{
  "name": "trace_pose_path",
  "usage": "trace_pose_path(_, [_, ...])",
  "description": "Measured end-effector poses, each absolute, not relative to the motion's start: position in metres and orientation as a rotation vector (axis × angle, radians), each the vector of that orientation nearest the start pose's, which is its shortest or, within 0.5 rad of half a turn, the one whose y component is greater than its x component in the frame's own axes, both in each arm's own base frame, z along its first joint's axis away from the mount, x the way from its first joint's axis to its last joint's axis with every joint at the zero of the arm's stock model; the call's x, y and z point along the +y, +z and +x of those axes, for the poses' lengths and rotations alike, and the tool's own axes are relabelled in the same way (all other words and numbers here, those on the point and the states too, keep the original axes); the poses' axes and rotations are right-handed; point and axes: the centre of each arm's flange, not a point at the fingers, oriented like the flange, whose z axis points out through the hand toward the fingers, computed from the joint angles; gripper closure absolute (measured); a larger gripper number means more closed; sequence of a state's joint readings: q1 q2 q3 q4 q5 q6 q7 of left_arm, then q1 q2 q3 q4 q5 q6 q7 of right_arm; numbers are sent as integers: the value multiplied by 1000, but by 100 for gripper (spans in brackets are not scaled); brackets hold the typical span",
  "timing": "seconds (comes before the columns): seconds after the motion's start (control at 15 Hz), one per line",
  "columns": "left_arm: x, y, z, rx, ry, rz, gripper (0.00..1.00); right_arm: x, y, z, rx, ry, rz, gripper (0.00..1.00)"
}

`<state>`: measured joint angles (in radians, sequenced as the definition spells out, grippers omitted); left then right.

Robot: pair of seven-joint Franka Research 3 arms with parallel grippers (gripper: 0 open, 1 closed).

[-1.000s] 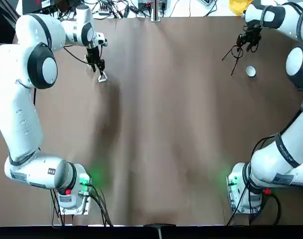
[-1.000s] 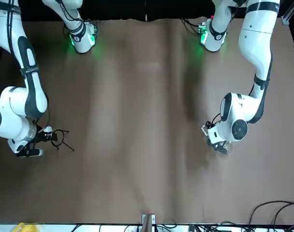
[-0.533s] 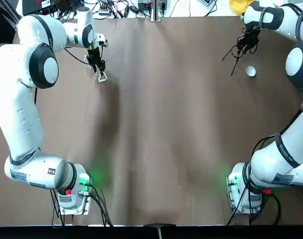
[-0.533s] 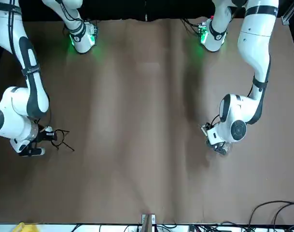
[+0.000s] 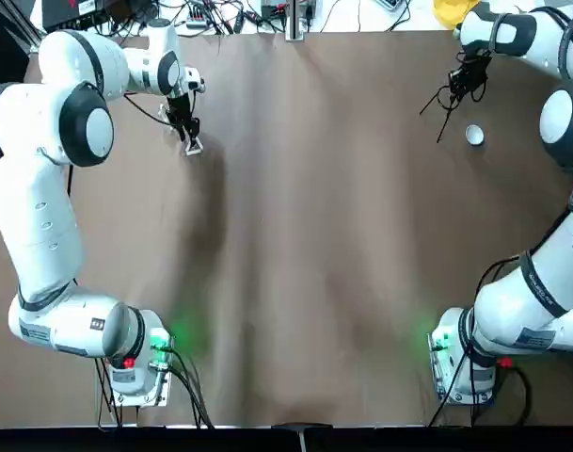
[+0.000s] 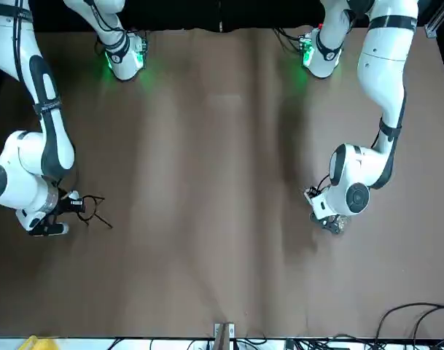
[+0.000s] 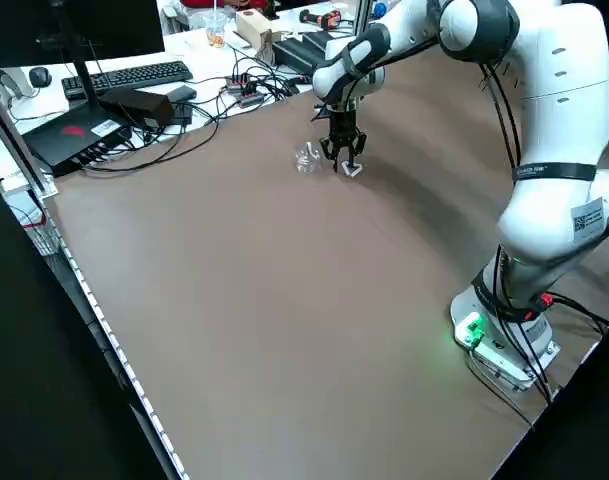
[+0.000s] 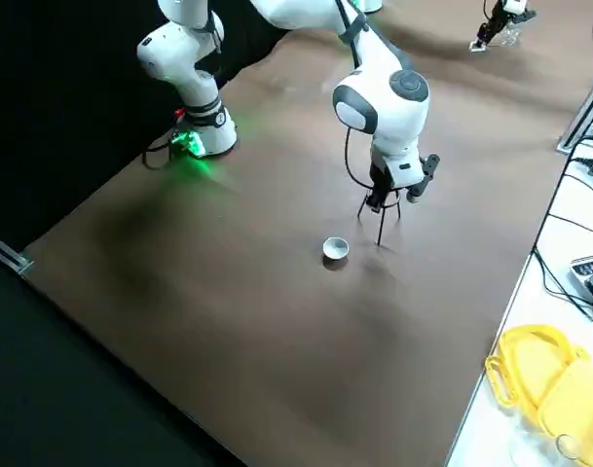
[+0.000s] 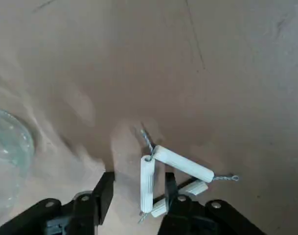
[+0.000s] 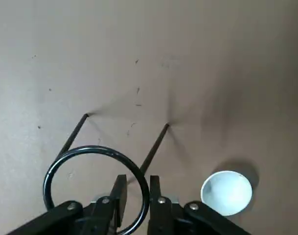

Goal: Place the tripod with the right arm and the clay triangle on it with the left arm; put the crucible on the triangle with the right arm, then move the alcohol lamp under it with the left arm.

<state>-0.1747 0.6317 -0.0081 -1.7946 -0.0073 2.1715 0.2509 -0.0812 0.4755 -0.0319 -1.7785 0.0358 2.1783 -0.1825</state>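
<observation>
The black wire tripod (image 5: 444, 100) stands at the far right of the table, its leg tips on the cloth. My right gripper (image 10: 137, 188) is closing on the tripod's ring (image 10: 65, 164). The white crucible (image 5: 474, 135) sits just beside the tripod, nearer the robot. At the far left lies the clay triangle (image 9: 180, 169), flat on the cloth. My left gripper (image 9: 138, 183) is open and straddles one rod of the triangle, with one finger inside the hollow. The clear alcohol lamp (image 7: 306, 158) stands right next to the left gripper (image 7: 344, 155).
A brown cloth covers the table (image 5: 314, 235), with a wide bare stretch between the two arms. A yellow object (image 8: 539, 379) lies off the table's far right corner. Cables, a keyboard (image 7: 134, 75) and boxes crowd the desk beyond the far edge.
Both arms have shifted only slightly. The left gripper has settled a little closer over the clay triangle. Tripod, crucible and lamp have stayed where they were.
</observation>
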Motion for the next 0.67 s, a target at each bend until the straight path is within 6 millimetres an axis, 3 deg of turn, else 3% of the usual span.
trace_pose_path(0.27, [-120, 176, 614, 676, 403, -3060, 55, -70, 285, 644, -78, 109, -3114, 81])
trace_pose_path(0.4, [-120, 176, 614, 663, 403, -3061, 72, -71, 285, 644, -78, 107, -3115, 84])
trace_pose_path(0.53, [-120, 176, 614, 655, 403, -3062, 76, -71, 285, 644, -78, 106, -3115, 86])
trace_pose_path(0.6, [-120, 176, 614, 652, 403, -3063, 88, -71, 285, 644, -78, 106, -3115, 91])
trace_pose_path(0.67, [-120, 176, 614, 644, 402, -3064, 87, -71, 285, 644, -78, 106, -3115, 91])
